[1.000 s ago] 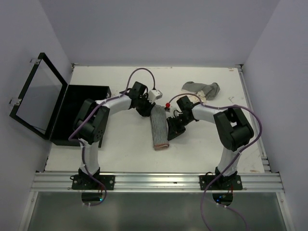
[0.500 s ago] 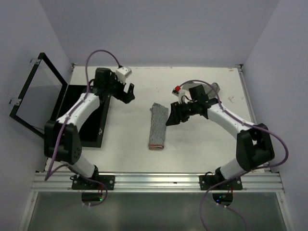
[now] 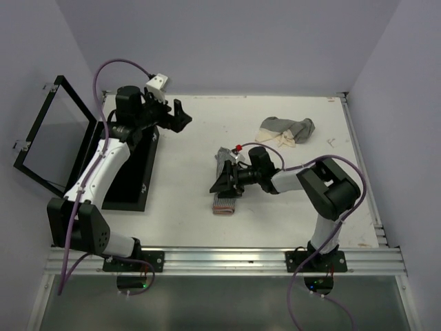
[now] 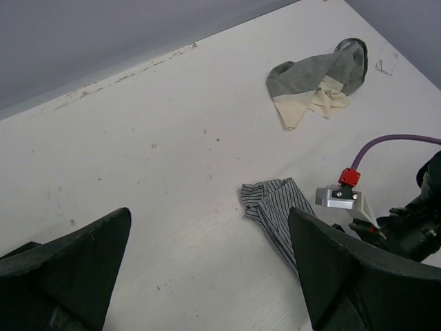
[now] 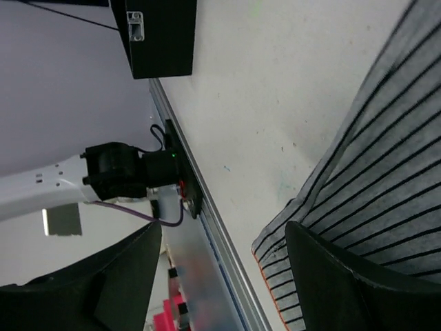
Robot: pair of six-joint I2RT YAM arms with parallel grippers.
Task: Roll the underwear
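Top external: I see striped underwear (image 3: 222, 201) lying mid-tabletop.
Left gripper (image 3: 182, 113): jaws wide apart, near the far-left corner.
Right gripper (image 3: 223, 181): jaws apart, over it.

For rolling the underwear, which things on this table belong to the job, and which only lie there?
Belong to the job: striped grey underwear, mid-table.
Only lying about: black box, its lid open, at the left; crumpled grey-and-cream cloth, far right.
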